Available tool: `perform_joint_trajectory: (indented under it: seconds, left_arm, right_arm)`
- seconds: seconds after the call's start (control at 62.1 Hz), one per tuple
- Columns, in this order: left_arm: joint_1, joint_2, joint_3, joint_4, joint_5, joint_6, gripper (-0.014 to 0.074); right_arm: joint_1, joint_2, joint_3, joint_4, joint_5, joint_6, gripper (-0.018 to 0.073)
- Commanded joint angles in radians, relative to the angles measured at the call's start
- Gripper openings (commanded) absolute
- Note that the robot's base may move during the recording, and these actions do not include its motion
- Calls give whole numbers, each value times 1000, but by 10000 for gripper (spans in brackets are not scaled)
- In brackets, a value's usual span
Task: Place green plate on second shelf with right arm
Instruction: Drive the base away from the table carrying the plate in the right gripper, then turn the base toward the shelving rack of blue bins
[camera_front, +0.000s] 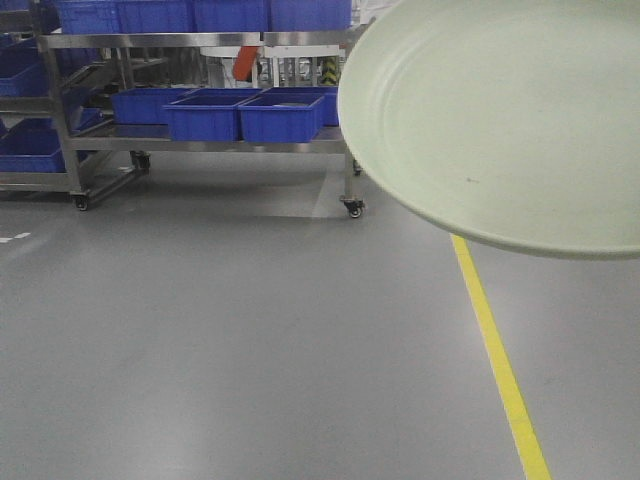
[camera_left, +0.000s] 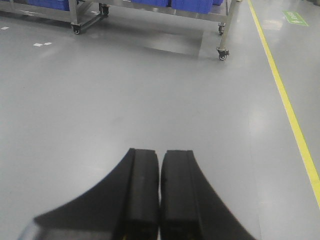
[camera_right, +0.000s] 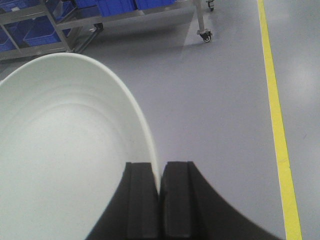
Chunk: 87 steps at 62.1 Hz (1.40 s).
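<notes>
Right fingers (camera_right: 177, 200) clamp the rim of the green plate (camera_right: 65, 150), holding it aloft and well short of the steel rack (camera_front: 200, 145). I reckon a rim grip lets it slide onto a shelf. Left fingers (camera_left: 142, 190) pressed together, empty.

I see a smooth grey floor (camera_front: 250, 350) with a soft sheen, crossed by a yellow line (camera_front: 495, 360) on my right. Ahead stands a steel rack (camera_front: 200, 145) on casters (camera_front: 353, 208), its shelves loaded with blue bins (camera_front: 205, 118).

Three forward views over shared floor (camera_front: 200, 350)
</notes>
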Motion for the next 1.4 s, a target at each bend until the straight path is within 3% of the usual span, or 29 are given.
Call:
perform_joint_trajectory:
  seconds: [0.0,1.384]
  left_arm:
    - [-6,-25,32,2,-53,-1,124]
    - [-6,-25,32,2,-53,-1,124]
  right_arm:
    - [-7,-4,-35,6,-101,-1,49]
    - [-7,-4,-35,6,-101,-1,49]
